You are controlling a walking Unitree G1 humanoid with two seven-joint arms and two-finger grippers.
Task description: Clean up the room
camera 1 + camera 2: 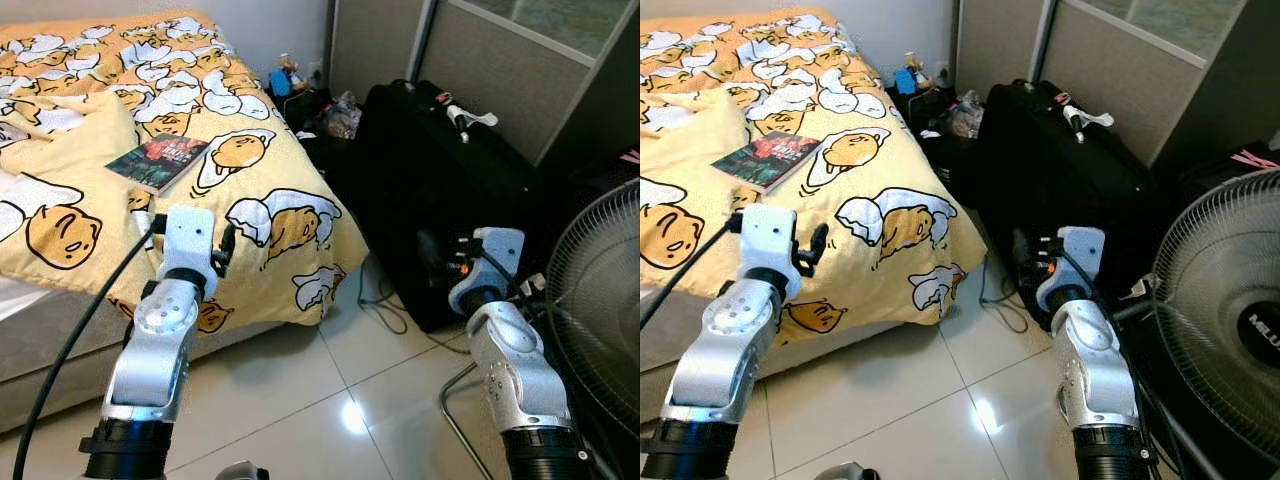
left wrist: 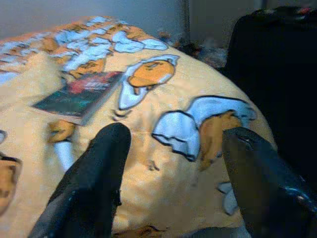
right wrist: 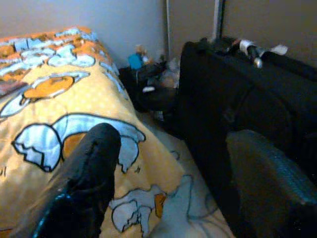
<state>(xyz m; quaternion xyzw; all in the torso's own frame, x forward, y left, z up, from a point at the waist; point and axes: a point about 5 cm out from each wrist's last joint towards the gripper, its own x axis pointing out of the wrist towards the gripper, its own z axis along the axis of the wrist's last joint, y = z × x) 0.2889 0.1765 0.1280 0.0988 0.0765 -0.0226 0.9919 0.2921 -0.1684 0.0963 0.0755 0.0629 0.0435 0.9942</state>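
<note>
Nearest the camera, two silver arms are seen raised over a glossy tiled floor (image 1: pixel 300 400). The left gripper (image 2: pixel 173 148) is held at the near edge of the bed (image 1: pixel 40 340), over the overhanging quilt; its two black fingers (image 2: pixel 96 183) are seen spread well apart with nothing between them. The right gripper (image 3: pixel 173 163) is held above the floor between the bed's near corner and a black suitcase (image 1: pixel 450 190); its fingers (image 3: pixel 86 183) are likewise parted and empty.

A round fan (image 1: pixel 1225 320) is noted at the right edge of the scene, just beside the right arm, with a thin metal stand on the floor below it. A thin cable (image 1: pixel 378 300) is seen lying on the tiles between the bed corner and the suitcase.

The bed is covered by a yellow quilt (image 1: pixel 260 170) printed with cartoon egg figures, draped over the near corner toward the floor. A book (image 1: pixel 157 160) with a dark cover is recorded lying flat on the quilt, back from the near edge and beyond the left gripper, touching nothing else.

The suitcase is seen against a sliding wardrobe door (image 1: pixel 480 60), a white tag on its handle. Farther back, in the corner between bed and wardrobe, a heap of small items (image 1: pixel 310 105) is noted on the floor, including something blue; the pieces cannot be told apart.
</note>
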